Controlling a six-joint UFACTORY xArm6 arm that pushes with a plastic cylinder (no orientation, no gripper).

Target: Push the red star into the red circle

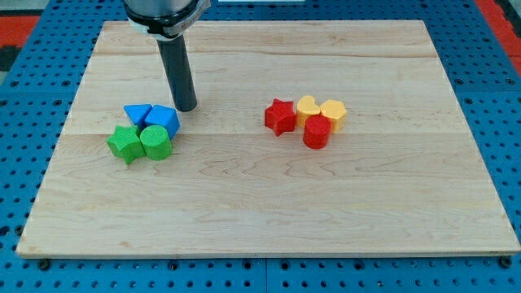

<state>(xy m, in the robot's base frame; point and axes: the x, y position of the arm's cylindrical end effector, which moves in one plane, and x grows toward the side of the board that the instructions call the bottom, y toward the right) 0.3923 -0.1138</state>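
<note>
**Red star beside red circle, tip far away at the blue blocks**

While the red star (279, 115) lies a little right of the board's middle, the red circle (317, 132) sits close at its 4 o'clock side; they look almost touching, but I cannot tell if a thin gap stays between them. At 12 o'clock from the red circle is a yellow heart (307, 107), pressed against it, and at about 1 o'clock is a second yellow block (334, 112), rounded with flat sides, touching both.

Well apart, toward 9 o'clock from the star, four blocks make one tight group: a blue triangle (137, 113), a blue block (163, 120) with several flat sides, a green star (124, 143) and a green round block (155, 142).

My tip (186, 107) stands on the wooden board (269, 203) just at 1 o'clock of the blue many-sided block, very near it. This arm carries no claw, only the dark rod, so nothing is spread or pinching.
</note>
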